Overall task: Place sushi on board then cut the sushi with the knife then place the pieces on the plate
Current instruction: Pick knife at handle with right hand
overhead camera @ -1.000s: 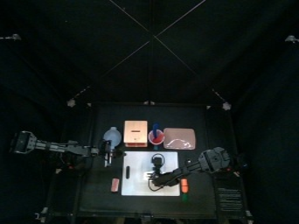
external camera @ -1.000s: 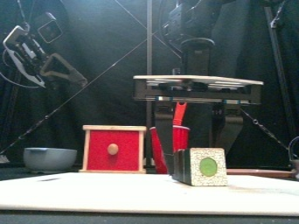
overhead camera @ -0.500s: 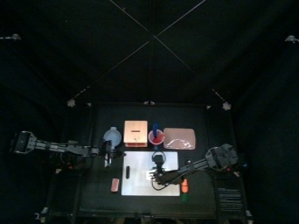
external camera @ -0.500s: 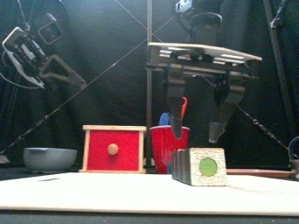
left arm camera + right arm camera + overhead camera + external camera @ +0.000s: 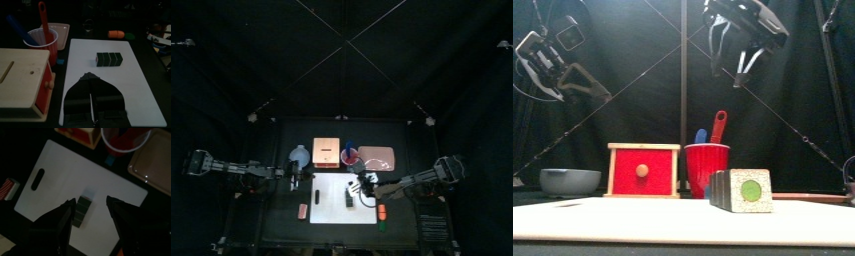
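While the dark green toy sushi roll (image 5: 109, 59) lies on the white cutting board (image 5: 130, 87), the right gripper (image 5: 90, 201) hangs above it, jaws spread; the left gripper (image 5: 90, 75) has its jaws pressed together.

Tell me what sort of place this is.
Most likely a robot lab's test booth staged as a toy kitchen. Black curtains enclose a small table, a toy sushi roll sits on a white cutting board, and a red cup holds toy knives beside a wooden box.
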